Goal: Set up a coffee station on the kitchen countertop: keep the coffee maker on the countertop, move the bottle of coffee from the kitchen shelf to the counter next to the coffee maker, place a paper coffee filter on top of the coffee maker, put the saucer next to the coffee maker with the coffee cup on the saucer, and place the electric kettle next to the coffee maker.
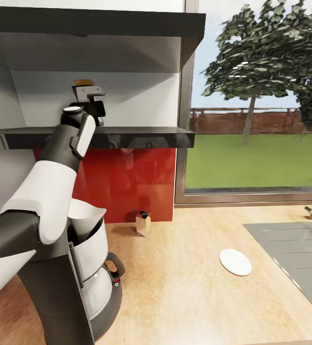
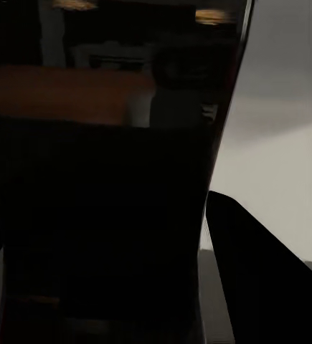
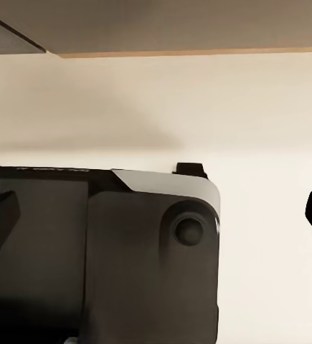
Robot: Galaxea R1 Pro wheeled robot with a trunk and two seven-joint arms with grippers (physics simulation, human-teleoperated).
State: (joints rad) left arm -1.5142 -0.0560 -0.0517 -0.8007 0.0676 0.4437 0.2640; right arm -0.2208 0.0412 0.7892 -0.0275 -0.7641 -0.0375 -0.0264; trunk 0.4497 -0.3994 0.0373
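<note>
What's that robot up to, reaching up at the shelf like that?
It is setting up a coffee station. Its left arm is raised to the kitchen shelf, with the left gripper at the bottle of coffee, which looms dark and close between its fingers. Below, the coffee maker and the saucer sit on the kitchen countertop.

the kitchen countertop is seen as a light wood-look slab. the coffee maker is stood at its near left, the saucer is laid toward the middle, beside a grey sink panel set at the right. a small carton is stood at the back edge
</note>
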